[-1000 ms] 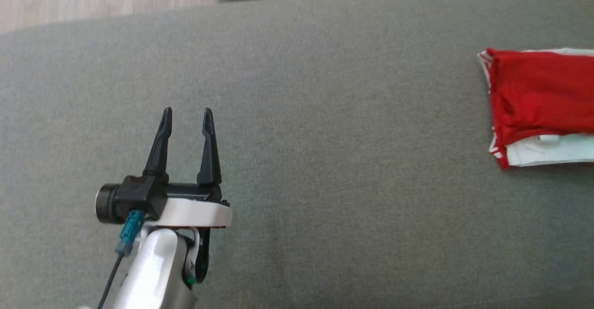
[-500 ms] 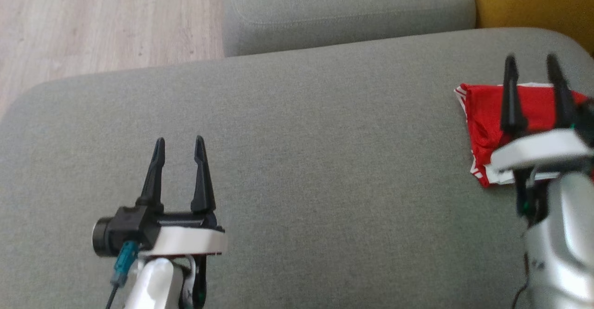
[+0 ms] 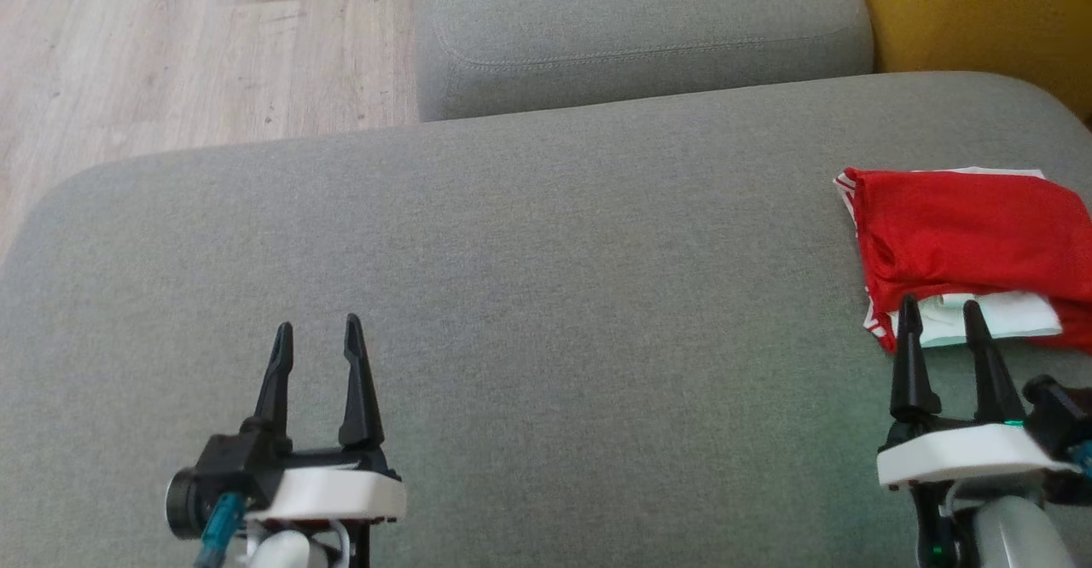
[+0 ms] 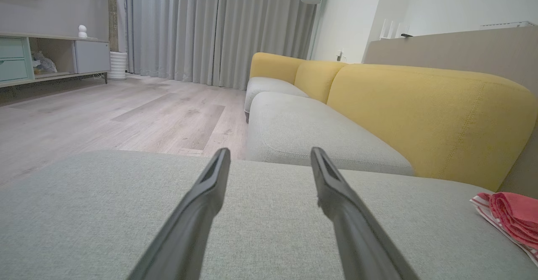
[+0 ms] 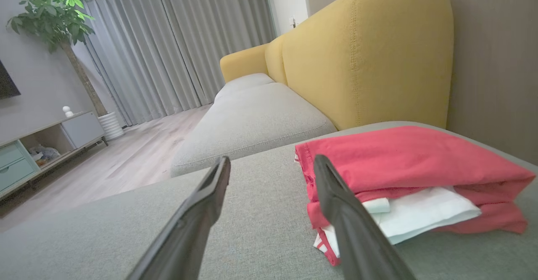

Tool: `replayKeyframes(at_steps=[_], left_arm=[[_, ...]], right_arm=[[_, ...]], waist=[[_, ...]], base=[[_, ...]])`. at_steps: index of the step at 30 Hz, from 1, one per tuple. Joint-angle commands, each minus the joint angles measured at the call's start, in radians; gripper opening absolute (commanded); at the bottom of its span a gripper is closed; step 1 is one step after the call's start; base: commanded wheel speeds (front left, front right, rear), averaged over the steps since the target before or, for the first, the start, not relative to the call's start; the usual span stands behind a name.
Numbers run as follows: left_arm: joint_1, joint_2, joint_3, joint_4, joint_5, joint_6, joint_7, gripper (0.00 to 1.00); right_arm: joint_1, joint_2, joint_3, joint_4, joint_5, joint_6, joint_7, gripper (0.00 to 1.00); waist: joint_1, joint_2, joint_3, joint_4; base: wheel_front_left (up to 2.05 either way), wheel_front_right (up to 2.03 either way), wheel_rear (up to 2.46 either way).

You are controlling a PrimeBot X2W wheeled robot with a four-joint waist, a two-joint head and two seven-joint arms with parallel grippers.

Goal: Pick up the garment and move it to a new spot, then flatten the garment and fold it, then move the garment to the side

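Right claw [image 3: 938,302] has drawn back, open, beside the folded garment [image 3: 964,227]

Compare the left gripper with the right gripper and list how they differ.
The left gripper is over bare grey cushion, far from the red garment; the right gripper points at its near edge. The left gripper shows lower left in the head view, the right gripper lower right. Both stand open and empty.
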Motion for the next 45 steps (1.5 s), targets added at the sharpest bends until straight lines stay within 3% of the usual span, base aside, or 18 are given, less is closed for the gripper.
replayKeyframes(at_steps=[1,36,37,45], left_arm=[[-0.025,0.002,0.041,-0.033,-0.004,0.0,-0.008,1.0],[-0.029,0.002,0.04,-0.007,-0.081,-0.025,-0.008,1.0],[0.009,0.0,0.012,0.02,-0.076,-0.02,0.0,0.0],[0.015,0.001,0.025,0.054,-0.135,-0.027,0.022,0.0]], right_arm=[[-0.04,-0.006,0.028,-0.036,0.008,-0.001,-0.016,1.0],[-0.03,-0.005,0.093,-0.009,-0.079,-0.001,-0.022,1.0],[-0.001,0.0,0.066,0.019,-0.083,0.0,-0.009,0.0],[0.0,0.0,0.057,0.052,-0.016,0.0,0.014,0.0]], waist=[[0.0001,0.0,0.0,0.0],[0.0001,0.0,0.005,0.005],[0.0001,0.0,0.005,0.005],[0.0001,0.0,0.006,0.007]], base=[[0.0,0.0,0.0],[0.0,0.0,0.0],[0.0,0.0,0.0],[0.0,0.0,0.0]])
